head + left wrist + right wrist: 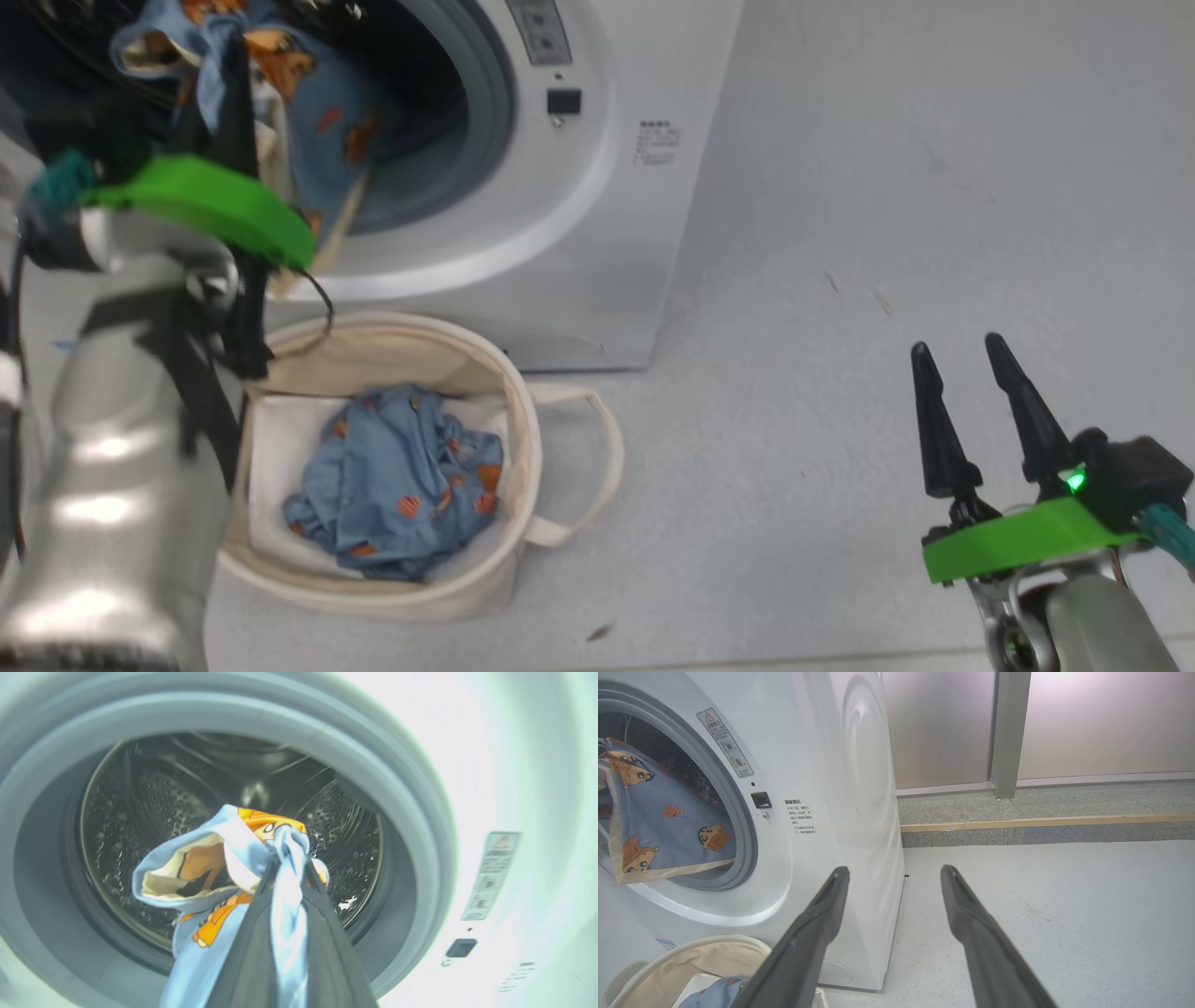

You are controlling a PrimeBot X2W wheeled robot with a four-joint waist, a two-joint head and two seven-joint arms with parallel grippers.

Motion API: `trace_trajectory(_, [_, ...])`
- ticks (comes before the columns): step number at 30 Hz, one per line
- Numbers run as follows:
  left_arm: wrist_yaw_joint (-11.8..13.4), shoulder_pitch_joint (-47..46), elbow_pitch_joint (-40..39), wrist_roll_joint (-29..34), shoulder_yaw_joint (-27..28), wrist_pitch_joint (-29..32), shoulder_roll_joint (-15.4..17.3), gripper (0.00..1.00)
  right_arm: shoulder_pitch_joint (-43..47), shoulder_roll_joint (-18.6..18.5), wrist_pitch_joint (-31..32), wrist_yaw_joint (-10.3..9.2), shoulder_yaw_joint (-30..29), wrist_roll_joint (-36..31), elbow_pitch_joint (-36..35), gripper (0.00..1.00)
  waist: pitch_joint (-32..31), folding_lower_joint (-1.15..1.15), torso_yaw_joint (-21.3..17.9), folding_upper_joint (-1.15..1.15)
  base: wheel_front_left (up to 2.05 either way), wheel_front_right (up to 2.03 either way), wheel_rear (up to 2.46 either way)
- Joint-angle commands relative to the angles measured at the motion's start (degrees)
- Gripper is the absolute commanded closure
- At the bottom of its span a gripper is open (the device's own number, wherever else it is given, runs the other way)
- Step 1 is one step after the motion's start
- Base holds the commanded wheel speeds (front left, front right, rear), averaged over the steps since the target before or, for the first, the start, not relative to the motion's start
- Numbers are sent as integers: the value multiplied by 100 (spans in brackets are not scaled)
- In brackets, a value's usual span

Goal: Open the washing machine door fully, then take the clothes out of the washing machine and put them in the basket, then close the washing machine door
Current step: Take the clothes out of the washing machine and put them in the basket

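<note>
Pinching a bunched fold of light-blue cloth, my left end effector (289, 858) is closed almost completely, with the garment (205, 872) squeezed between its two dark fingers just in front of the grey-rimmed opening of the washing machine (597, 233). The rest of the fabric hangs down limp from that pinch, and in the right wrist view its cream-edged hem drapes across the lower part of the grey seal (745, 858). I judge it light, soft and floppy. It has no stiffness to steer by, so it will likely swing and trail wherever I carry it, and the loose hem could drag or snag on the seal. A gathered ridge like the one I hold seems the right place to grip, since a thick bunch is less likely to slide out than a single thin edge. A hold nearer the middle of the cloth would leave less dangling. The basket (523, 411) sits on the floor (840, 233) just below the opening, close against the machine, with another garment (401, 485) already crumpled inside it. My right end effector (956, 343) stands wide open and holds nothing, over the floor well to the right of the basket.
</note>
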Motion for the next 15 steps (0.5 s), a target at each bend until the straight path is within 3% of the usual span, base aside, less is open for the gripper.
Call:
trace_trajectory(1, [-24, 141, -523, 35, 156, -67, 200, 100, 53, -93, -70, 3, 56, -44, -180, 0, -232, 0, 133, 0, 0, 0, 0])
trace_trajectory(8, [102, 1628, -2601, 16, 153, 16, 61, 100, 264, -67, -70, 3, -86, -67, -228, 0, -482, 0, 280, 0, 0, 0, 0])
trace_trajectory(15, [453, 3129, -5035, -156, 122, 748, 15, 100, 363, -57, -70, 3, -127, -65, -227, 0, -589, 0, 355, 0, 0, 0, 0])
